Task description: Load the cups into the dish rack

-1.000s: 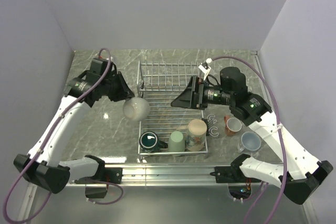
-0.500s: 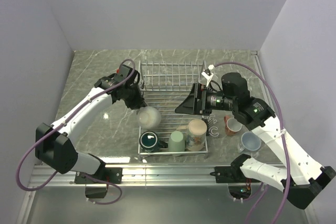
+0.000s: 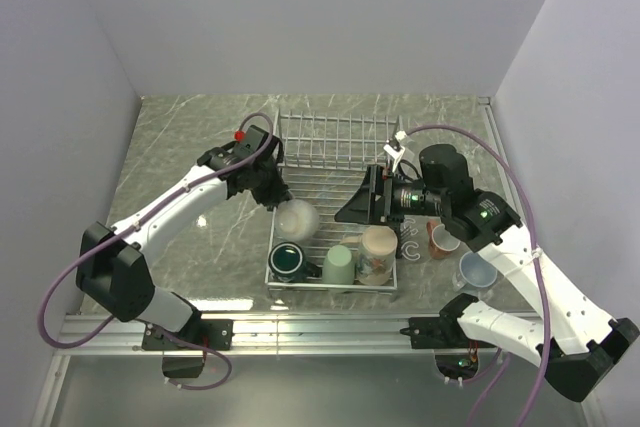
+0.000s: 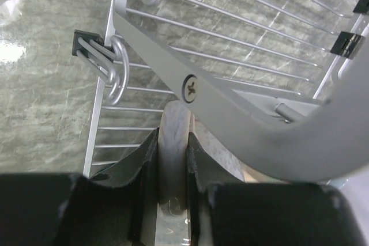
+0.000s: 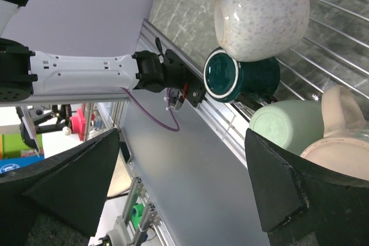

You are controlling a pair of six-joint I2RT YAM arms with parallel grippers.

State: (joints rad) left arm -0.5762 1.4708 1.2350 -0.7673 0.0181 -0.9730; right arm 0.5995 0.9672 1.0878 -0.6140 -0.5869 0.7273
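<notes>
My left gripper (image 3: 277, 194) is shut on the cream-white mug (image 3: 298, 218) and holds it over the left side of the silver wire dish rack (image 3: 330, 150). The left wrist view shows its jaws clamped on the mug's handle above the rack's wires (image 4: 242, 56). The dark teal mug (image 3: 288, 262), light green mug (image 3: 339, 267) and tan mug (image 3: 378, 252) sit along the rack's front. My right gripper (image 3: 350, 203) is open and empty above the rack's middle. Its wrist view shows the cream-white (image 5: 260, 12), teal (image 5: 233, 76), green (image 5: 288, 128) and tan (image 5: 340, 148) mugs.
The salmon-red mug (image 3: 443, 239) and the pale blue mug (image 3: 476, 270) stand on the marble table right of the rack, under my right arm. Wire hooks (image 3: 407, 237) lie between them and the rack. White walls close in the sides and back.
My left arm has swung right and carried the cream-white mug from beside the rack's left edge to over the rack. My right gripper has shifted slightly.
</notes>
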